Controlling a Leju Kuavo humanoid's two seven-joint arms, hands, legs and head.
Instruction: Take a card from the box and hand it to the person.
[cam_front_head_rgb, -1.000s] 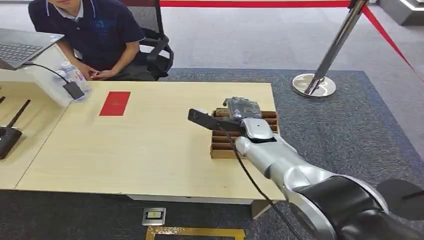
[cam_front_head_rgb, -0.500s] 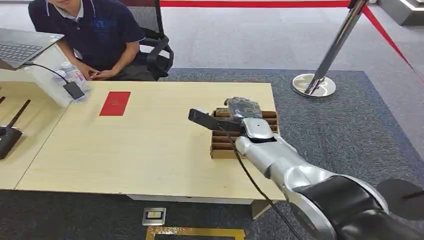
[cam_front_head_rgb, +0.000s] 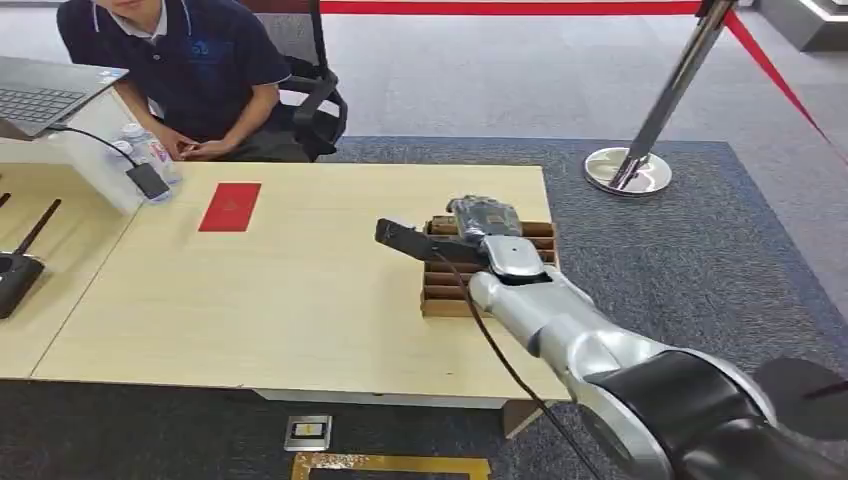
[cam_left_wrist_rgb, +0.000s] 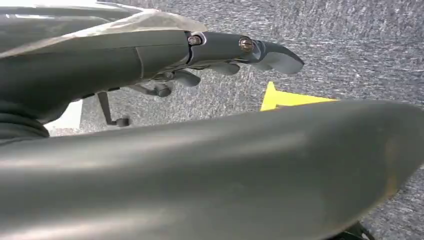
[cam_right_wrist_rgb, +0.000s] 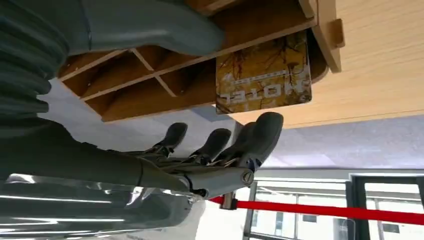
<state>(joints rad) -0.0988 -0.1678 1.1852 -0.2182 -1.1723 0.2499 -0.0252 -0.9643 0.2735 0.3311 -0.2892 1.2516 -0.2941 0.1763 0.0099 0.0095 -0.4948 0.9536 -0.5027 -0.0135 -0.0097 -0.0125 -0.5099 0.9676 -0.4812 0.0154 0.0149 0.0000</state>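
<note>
The right hand (cam_front_head_rgb: 484, 222) hung over the cardboard box (cam_front_head_rgb: 440, 296) at the table's (cam_front_head_rgb: 300, 290) far right end, fingers (cam_right_wrist_rgb: 260, 137) spread and gripping nothing. A yellow card (cam_right_wrist_rgb: 263, 75) marked HOTEL stood in an end slot, just beside the fingertips. The left hand (cam_left_wrist_rgb: 235, 50) hung by the floor, loosely uncurled, empty. The person (cam_front_head_rgb: 190, 70) sat waiting across the table.

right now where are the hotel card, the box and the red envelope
hotel card (cam_right_wrist_rgb: 263, 75), right wrist view, middle of its printed yellow face
box (cam_front_head_rgb: 440, 297), head view, near cardboard dividers left of the arm
red envelope (cam_front_head_rgb: 230, 207), head view, centre of its flat red face
</note>
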